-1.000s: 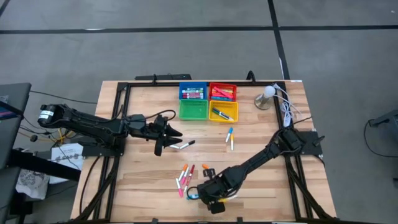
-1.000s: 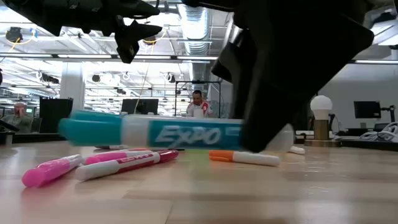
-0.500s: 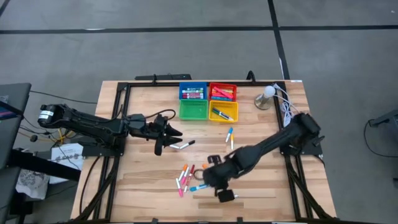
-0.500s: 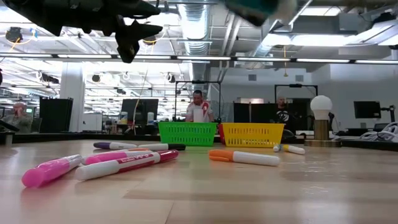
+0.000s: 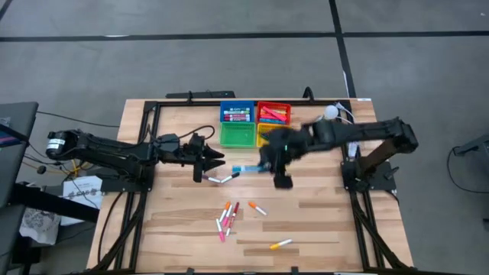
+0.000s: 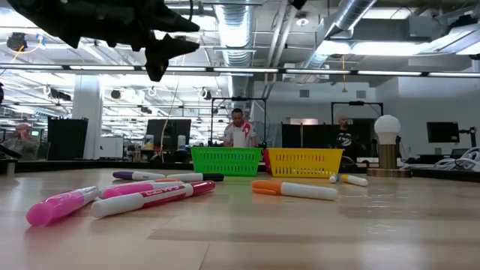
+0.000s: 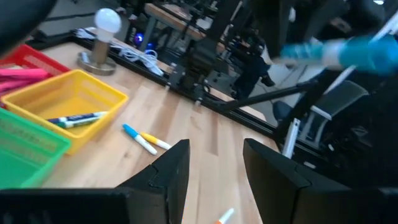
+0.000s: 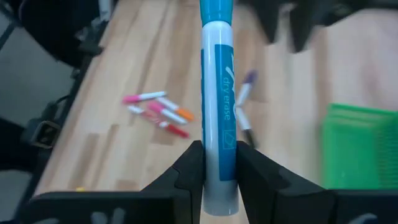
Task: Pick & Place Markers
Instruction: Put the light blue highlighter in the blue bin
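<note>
Right claw [image 8: 214, 165] swung toward trays, clamping blue marker [image 8: 216, 106]; left claw [image 7: 214, 165] half-open, empty, outstretched.

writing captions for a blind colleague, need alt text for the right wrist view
The right gripper is shut on a blue marker, held above a wooden table. Below lie loose pink, orange and red markers; a green tray sits at the edge.
</note>
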Controlling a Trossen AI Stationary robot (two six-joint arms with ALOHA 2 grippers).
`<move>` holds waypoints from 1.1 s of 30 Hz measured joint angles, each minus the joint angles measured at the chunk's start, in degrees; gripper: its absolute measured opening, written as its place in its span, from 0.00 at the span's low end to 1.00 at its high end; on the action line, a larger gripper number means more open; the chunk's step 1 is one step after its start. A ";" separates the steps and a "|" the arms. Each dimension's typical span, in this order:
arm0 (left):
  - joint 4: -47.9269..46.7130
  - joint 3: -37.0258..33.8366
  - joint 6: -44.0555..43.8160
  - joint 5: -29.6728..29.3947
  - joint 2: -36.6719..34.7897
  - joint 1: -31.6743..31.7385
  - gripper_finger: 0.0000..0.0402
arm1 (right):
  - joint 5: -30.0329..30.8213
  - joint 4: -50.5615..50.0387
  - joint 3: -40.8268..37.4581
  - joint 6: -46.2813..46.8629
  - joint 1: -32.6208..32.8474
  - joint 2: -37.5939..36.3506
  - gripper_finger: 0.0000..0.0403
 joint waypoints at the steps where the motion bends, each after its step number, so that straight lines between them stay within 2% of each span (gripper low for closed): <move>1: 0.01 0.00 -0.07 0.00 0.01 0.46 0.37 | -0.95 0.11 0.00 -1.28 -1.99 -0.37 0.18; 8: 0.11 0.00 0.10 0.00 -0.01 2.30 0.37 | -5.98 2.22 0.00 -9.53 -15.79 0.11 0.18; 14: 0.47 0.00 1.94 0.01 -0.01 2.23 0.37 | -7.11 7.57 0.00 -13.58 -24.51 4.93 0.18; 26: 2.22 -0.02 5.10 0.01 0.00 2.29 0.37 | -6.83 25.18 1.10 -17.56 -33.27 18.27 0.18; 33: 2.57 -0.02 5.10 0.01 0.00 2.29 0.37 | -6.73 22.43 9.16 -21.78 -36.97 28.12 0.18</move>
